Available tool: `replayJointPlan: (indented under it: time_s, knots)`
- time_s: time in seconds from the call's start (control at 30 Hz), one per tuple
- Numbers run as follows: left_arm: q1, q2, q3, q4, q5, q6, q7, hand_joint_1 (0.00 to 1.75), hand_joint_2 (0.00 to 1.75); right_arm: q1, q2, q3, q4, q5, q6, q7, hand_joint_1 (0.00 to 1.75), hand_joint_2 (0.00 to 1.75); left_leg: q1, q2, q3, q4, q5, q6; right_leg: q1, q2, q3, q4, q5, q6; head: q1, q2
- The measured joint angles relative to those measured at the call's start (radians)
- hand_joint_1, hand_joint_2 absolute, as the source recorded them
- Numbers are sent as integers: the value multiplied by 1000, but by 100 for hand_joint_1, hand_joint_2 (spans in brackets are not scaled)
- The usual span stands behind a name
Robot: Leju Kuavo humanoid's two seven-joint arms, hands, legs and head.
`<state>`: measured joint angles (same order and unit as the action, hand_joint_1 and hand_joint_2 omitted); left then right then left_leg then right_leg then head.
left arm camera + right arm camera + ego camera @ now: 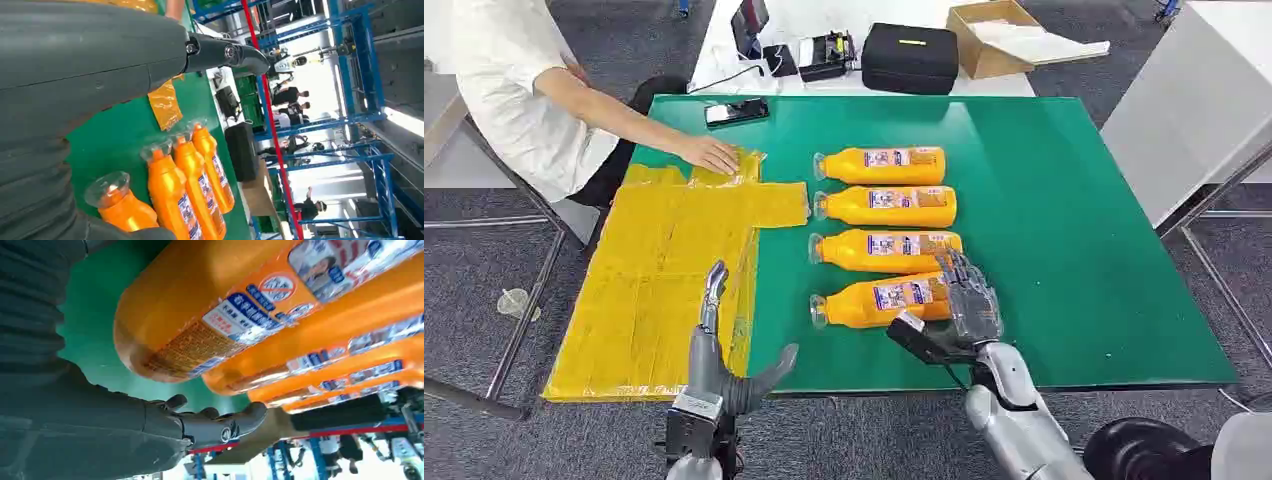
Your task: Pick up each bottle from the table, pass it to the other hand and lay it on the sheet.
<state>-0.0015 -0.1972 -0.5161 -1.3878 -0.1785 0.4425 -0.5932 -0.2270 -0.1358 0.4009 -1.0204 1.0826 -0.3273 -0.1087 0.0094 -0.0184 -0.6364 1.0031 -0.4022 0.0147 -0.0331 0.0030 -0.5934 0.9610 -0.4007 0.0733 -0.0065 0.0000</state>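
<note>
Several orange bottles with clear caps lie side by side on the green table (1064,220), caps toward the yellow sheet (664,270). My right hand (959,310) is at the base end of the nearest bottle (874,300), fingers spread over it and thumb (914,335) on the near side, not closed on it. In the right wrist view that bottle (200,295) looms just beyond the thumb (215,422), with a gap between them. My left hand (724,360) hovers open at the table's front edge, by the sheet's near right corner. From the left wrist the bottles' caps (107,182) show past the hand (90,65).
A seated person rests a hand (709,153) on the sheet's far edge. A phone (737,111) lies at the table's back left. Behind the table stand a black case (910,57) and a cardboard box (994,35). A white table (1194,90) is at the right.
</note>
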Motion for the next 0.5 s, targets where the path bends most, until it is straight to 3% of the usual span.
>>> replayJointPlan:
  time_s: [0.5]
  knots:
    - [1, 0, 0, -3, 8, -8, 21, 0, 175, -26, -12, 75, 51, 13, 57, -10, 0, 175, 0, 0, 0, 0, 0, 0, 0, 0, 0, 0, 0, 0, 0, 0]
